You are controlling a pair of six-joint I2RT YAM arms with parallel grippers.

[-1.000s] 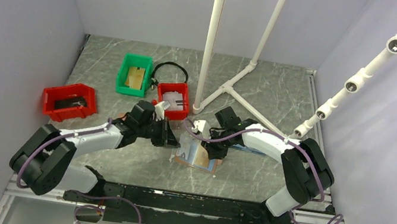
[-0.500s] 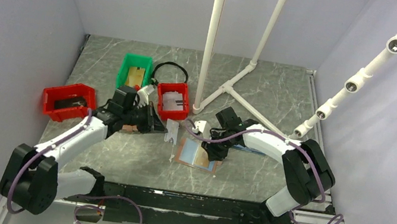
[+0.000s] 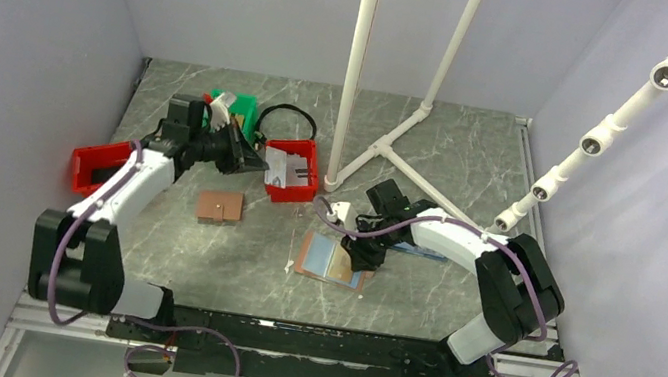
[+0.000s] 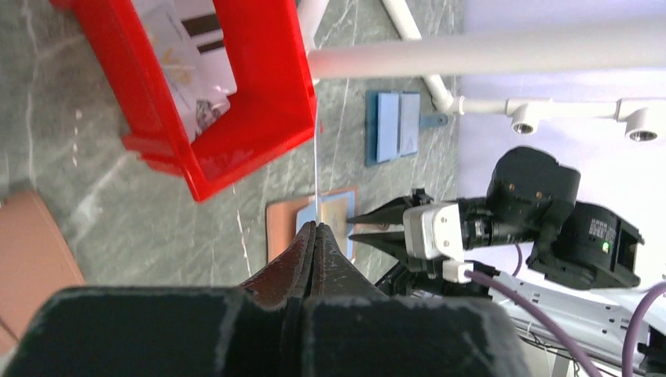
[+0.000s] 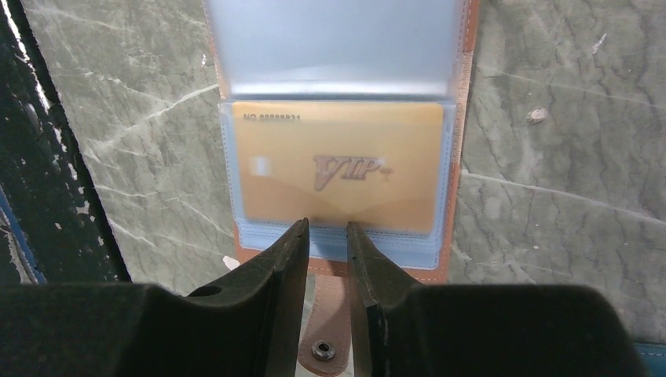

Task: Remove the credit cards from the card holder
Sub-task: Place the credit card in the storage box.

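Observation:
The brown card holder (image 3: 324, 260) lies open on the table, light blue inside. In the right wrist view a gold VIP credit card (image 5: 338, 165) sits in its near clear sleeve (image 5: 259, 236), and the snap tab (image 5: 323, 330) lies below my jaws. My right gripper (image 5: 326, 228) is slightly open at the holder's near edge (image 3: 362, 254), holding nothing. My left gripper (image 3: 258, 164) is shut on a thin credit card, seen edge-on (image 4: 316, 173), beside the small red bin (image 3: 288, 186), which holds pale cards (image 4: 184, 55).
A closed brown holder (image 3: 220, 205) lies left of centre. An all-blue bifold (image 3: 421, 251) lies beside the right arm. A second red bin (image 3: 105, 168), a green bin (image 3: 244, 105) and a black cable loop (image 3: 288, 119) stand at the back left. White pipes (image 3: 357, 71) rise behind.
My left arm has swung back and left, carrying the card from the open holder to the small red bin. The right gripper has stayed at the holder.

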